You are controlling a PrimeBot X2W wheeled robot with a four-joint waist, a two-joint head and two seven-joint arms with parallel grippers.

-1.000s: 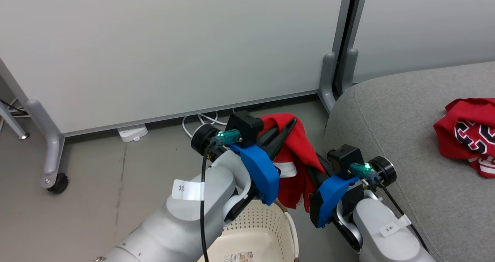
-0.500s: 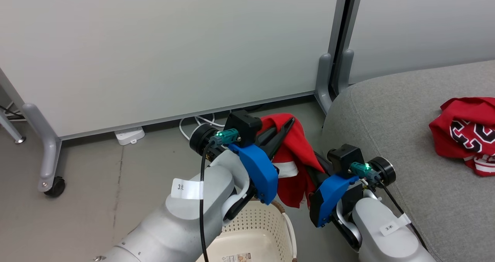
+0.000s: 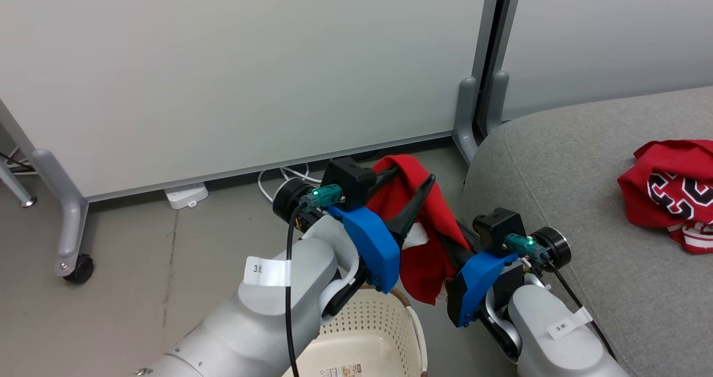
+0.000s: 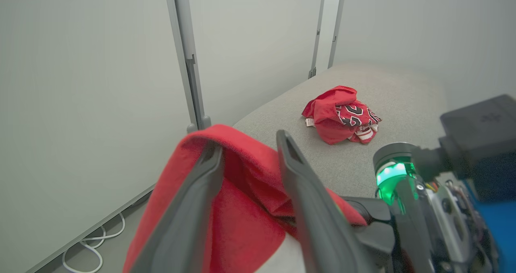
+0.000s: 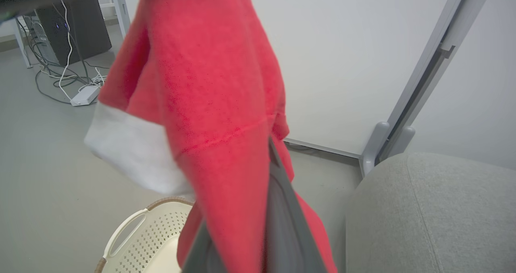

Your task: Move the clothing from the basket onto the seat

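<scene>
Parted at the left gripper (image 3: 415, 172), with a plain gap between the two fingers and the plain red garment (image 3: 424, 257) merely draped over one of them, not pinched. Closed tight at the right gripper (image 5: 271, 154), to all appearance on a lower fold of that same garment, with cloth wrapped round the fingers in the right wrist view. Strung between the two grippers, then, hanging free with its white band (image 3: 415, 235) showing, held clear above the far rim of the basket (image 3: 379, 322) and a little toward the basket's right. Bare pale bottom in the part of the basket's inside on show. Rest of it hidden behind the left forearm (image 3: 267, 310), so impossible to call empty for certain.

Just right of the basket, the seat (image 3: 557, 199), rounded corner nearest. Well apart from the basket, farther right on that seat, the lettered red garment (image 3: 665, 165), lying crumpled and untouched by either gripper.

Judged roughly half done, perhaps a little more: one garment on the seat, the second out of the basket but not yet over the cushion. Left to do: carry the plain garment rightward from above the basket, past the seat's corner, lower onto the fabric, let go. Worth watching: with the left side slack, all depending on the right pinch alone, hence some risk of a slip back into the basket or onto the floor (image 3: 139, 265) beside it.
</scene>
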